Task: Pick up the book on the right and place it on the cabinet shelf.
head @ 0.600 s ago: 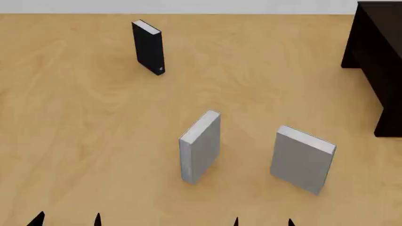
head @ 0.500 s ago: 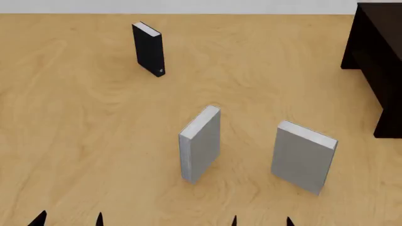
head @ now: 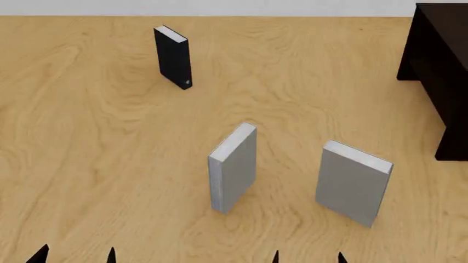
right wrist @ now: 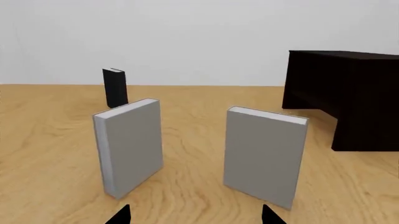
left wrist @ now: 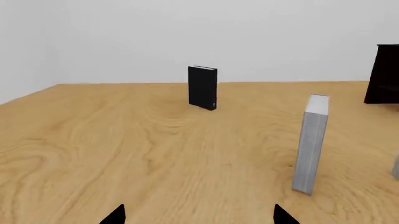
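The book [head: 353, 182] on the right is a thick light-grey hardcover. It stands upright on the wooden floor and shows again in the right wrist view [right wrist: 265, 156]. My right gripper [head: 308, 257] is open just short of it, and only its two dark tips [right wrist: 195, 217] show. My left gripper [head: 75, 256] is open too, with nothing between its fingers [left wrist: 199, 218]. The dark cabinet [head: 439, 66] stands at the far right [right wrist: 349, 93]. I cannot make out the cabinet shelf in the dark wood.
A second grey book [head: 234, 167] stands upright left of the first [right wrist: 129, 147], seen edge-on from the left wrist [left wrist: 311, 144]. A slim black book [head: 173, 56] stands far back left [left wrist: 203, 87]. Bare wooden floor lies between them.
The head view hardly changed, and the two grey books sit almost as before in it. Both pairs of fingertips drifted slightly at the bottom edge. No book has moved.
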### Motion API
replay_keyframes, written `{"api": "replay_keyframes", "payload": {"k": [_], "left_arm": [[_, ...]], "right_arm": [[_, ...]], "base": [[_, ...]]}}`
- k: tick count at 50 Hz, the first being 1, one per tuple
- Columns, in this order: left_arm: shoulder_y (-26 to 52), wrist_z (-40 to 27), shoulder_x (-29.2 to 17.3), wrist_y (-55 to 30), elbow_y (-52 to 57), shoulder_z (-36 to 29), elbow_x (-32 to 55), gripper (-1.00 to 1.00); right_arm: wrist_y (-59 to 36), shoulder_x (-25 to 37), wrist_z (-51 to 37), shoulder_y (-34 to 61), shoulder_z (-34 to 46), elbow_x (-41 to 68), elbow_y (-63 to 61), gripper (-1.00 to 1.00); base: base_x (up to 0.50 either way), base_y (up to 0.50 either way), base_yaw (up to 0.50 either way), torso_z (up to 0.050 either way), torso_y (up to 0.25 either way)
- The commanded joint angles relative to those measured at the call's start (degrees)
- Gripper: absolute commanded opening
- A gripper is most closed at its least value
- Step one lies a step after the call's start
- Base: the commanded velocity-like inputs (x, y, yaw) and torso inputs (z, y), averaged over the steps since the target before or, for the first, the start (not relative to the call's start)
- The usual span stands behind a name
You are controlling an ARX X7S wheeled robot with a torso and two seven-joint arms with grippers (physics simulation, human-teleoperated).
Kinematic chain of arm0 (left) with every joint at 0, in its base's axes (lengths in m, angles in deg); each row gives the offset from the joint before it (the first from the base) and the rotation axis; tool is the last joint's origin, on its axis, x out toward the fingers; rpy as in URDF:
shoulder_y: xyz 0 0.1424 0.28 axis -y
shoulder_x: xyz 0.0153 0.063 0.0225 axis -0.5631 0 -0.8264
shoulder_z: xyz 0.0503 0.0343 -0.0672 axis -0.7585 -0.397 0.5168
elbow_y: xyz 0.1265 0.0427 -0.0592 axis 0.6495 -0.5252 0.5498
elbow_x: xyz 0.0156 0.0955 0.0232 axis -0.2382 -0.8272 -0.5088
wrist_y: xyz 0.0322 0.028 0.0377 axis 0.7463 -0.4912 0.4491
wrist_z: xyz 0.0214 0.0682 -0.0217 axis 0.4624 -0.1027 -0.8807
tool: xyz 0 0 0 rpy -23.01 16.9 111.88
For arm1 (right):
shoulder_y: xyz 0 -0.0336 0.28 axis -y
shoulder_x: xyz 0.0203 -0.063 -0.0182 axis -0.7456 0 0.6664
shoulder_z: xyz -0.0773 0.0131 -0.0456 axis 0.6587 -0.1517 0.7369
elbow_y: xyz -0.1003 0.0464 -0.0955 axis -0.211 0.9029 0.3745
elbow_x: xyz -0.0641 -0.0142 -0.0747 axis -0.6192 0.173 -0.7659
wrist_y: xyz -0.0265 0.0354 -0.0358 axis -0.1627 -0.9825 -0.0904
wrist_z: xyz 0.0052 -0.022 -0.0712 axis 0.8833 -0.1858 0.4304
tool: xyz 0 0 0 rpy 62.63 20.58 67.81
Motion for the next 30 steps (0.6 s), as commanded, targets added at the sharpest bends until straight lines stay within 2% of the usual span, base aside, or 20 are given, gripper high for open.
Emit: {"api": "replay_keyframes", "payload": {"k": [1,8,14,17,26,30], "left_arm": [[-1.06,-0.91,-1.48,-4.36,6.2,-1.51,0.76,1.0],[-2.08,-1.06,-3.09,-7.94,11.86,-2.6,0.64,1.0],[-6.34,-0.26,-5.74,-12.46,23.08,-2.63,1.75,1.0],[-8.7,-0.5,-6.7,-17.34,30.25,-0.55,4.53,1.0],[-13.45,-2.49,-7.9,-22.1,38.1,2.3,6.16,1.0],[-17.08,-3.12,-8.68,-21.26,40.24,2.32,4.97,1.0]], "right_arm": [[-2.76,1.21,-1.34,-0.59,1.17,0.64,-4.93,1.0],[-6.74,2.27,-2.17,-0.73,1.96,0.61,-10.89,1.0],[-9.88,3.02,-2.74,-0.69,2.51,0.66,-15.13,1.0],[-11.9,3.45,-2.89,-0.48,2.52,1.05,-17.95,1.0],[-19.26,4.67,-3.35,0.85,2.45,2.29,-25.59,1.0],[-22.92,5.11,-3.51,2.14,2.45,2.88,-28.36,1.0]], "base": [[0.0,0.0,0.0,0.0,0.0],[0.0,0.0,0.0,0.0,0.0],[0.0,0.0,0.0,0.0,0.0],[0.0,0.0,0.0,0.0,0.0],[0.0,0.0,0.0,0.0,0.0],[0.0,0.0,0.0,0.0,0.0]]}}
